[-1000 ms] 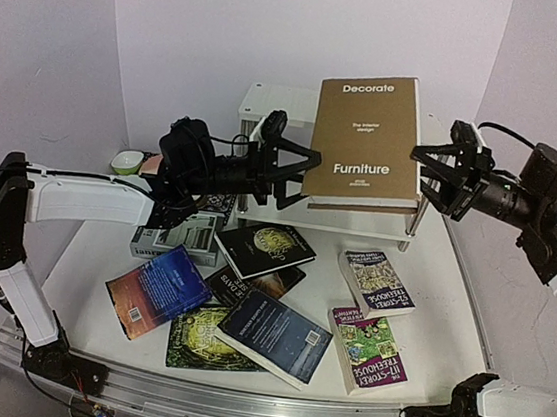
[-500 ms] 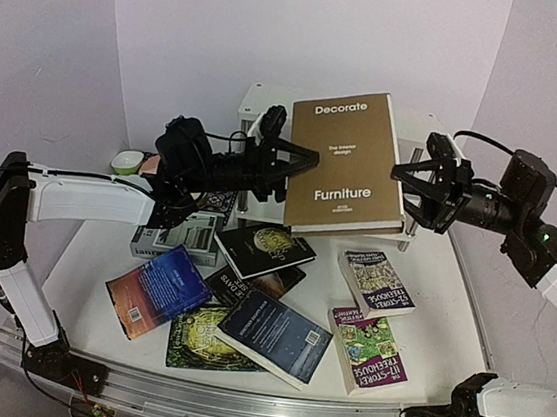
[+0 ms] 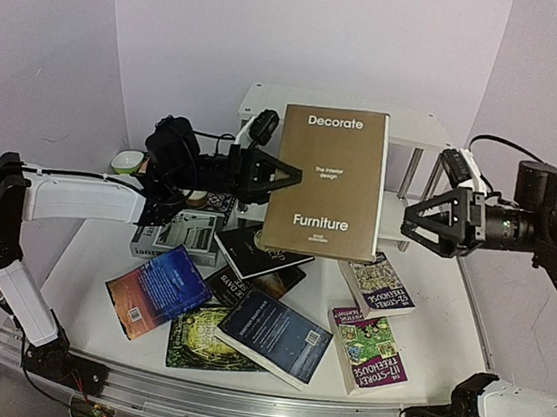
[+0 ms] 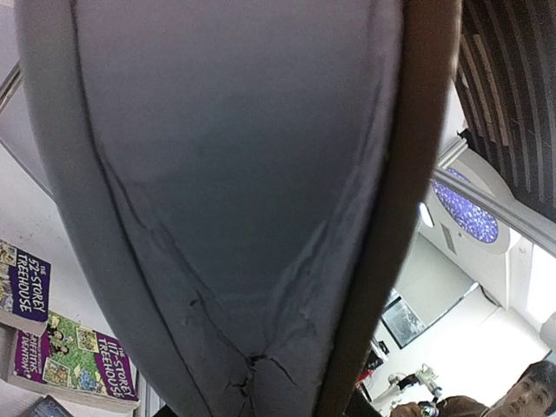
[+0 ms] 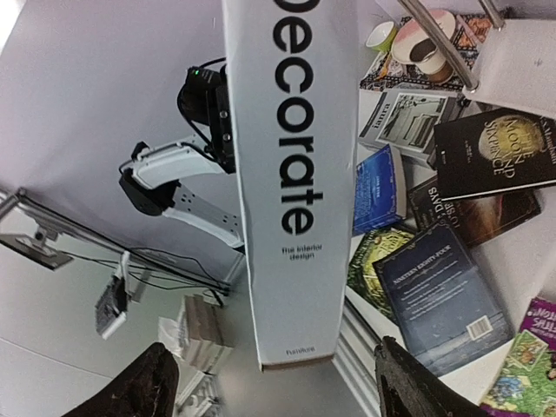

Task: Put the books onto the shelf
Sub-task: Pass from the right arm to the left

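Book [image 3: 324, 182], brown, hides much of the shelf [image 3: 411, 133]; left claw [image 3: 286, 182] clenches its edge, right claw [image 3: 412, 231] hangs released.

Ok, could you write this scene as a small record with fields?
lifted book: large brown hardback book "Decorate Furniture", upright in the air
left gripper: shut on the book's left edge
right gripper: open, apart from the book's right edge
shelf: white two-tier shelf with chrome legs, behind the book, partly hidden
table books: several lie flat, among them purple Treehouse paperbacks at the right
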